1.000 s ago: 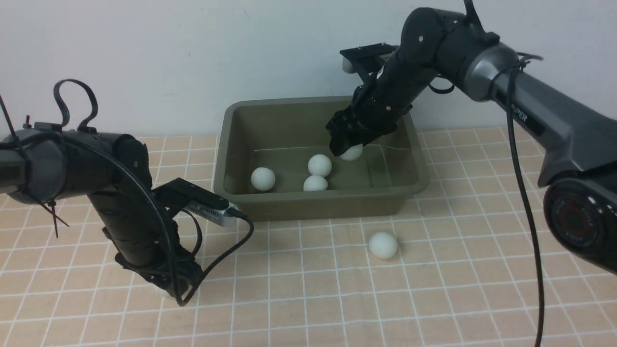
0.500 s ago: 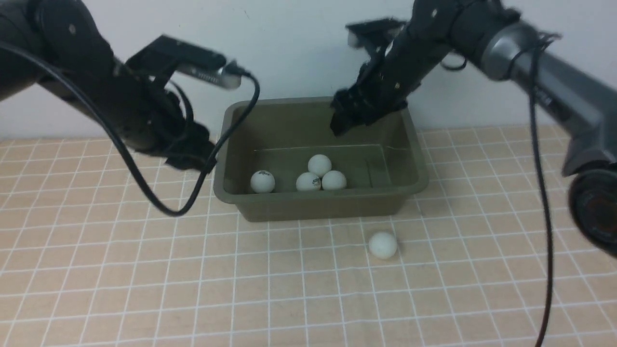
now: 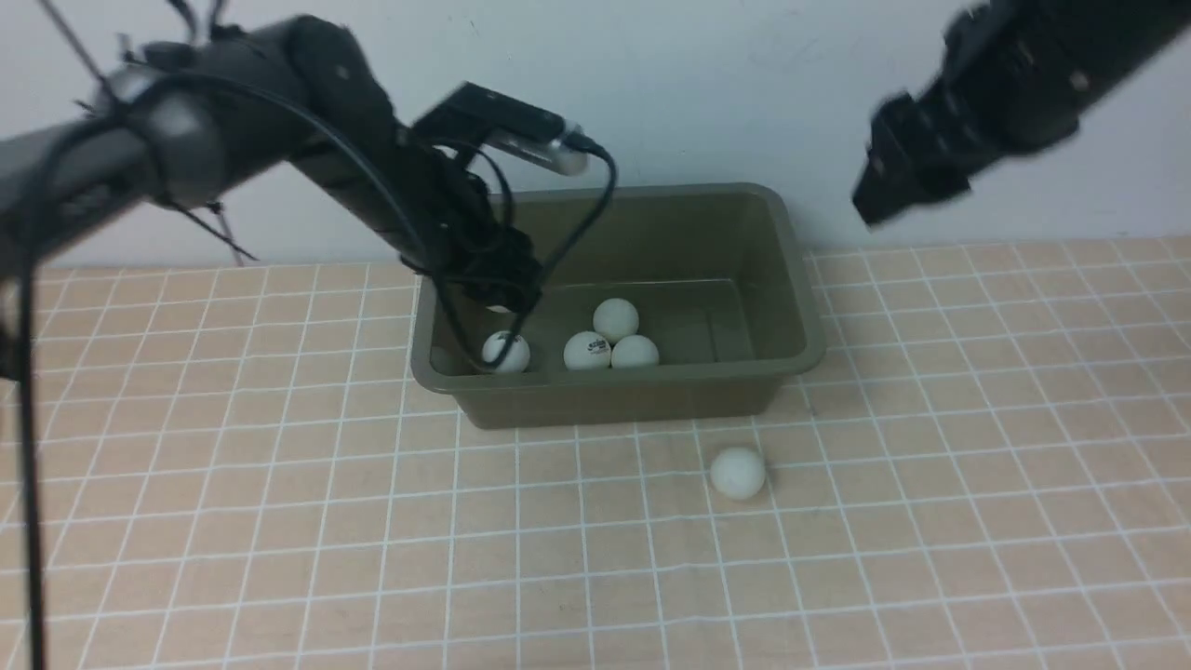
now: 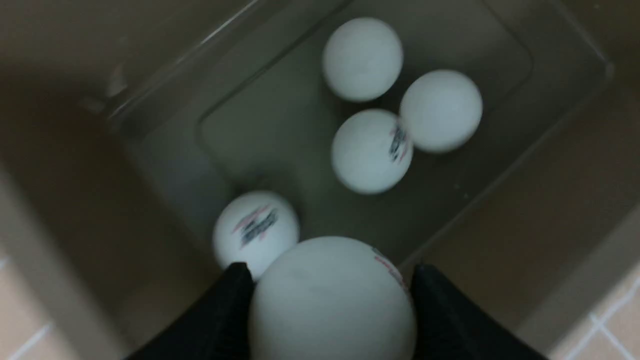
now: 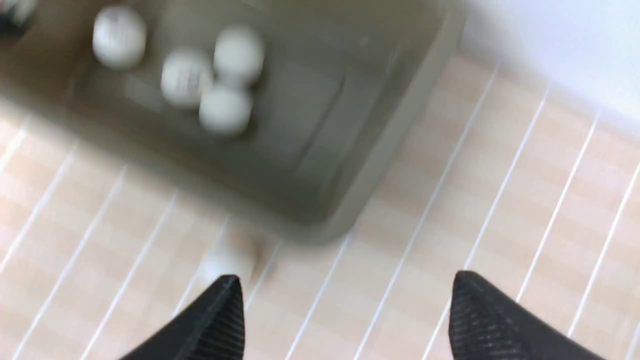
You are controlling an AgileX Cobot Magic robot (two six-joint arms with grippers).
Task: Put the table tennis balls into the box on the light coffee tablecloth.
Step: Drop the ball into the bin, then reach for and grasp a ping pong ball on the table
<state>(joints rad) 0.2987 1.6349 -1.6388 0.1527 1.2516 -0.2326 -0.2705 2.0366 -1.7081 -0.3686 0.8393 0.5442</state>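
While clamped on ball (image 4: 332, 305) over box (image 3: 614, 400), part left gripper (image 4: 330, 272) low, gently; right gripper (image 5: 345, 280) spread wide, empty.

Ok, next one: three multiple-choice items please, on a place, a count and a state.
1. Where is the loose ball? A) on the tablecloth, in front of the box; B) behind the box; C) on the rim.
2. How many balls lie on the box floor? A) two; B) four; C) six.
3. The left end effector is: A) open, empty; B) shut on a ball; C) out of view.
Key: 1A, front view shows it; 2B, left wrist view shows four; 3B, its fingers flank a ball.
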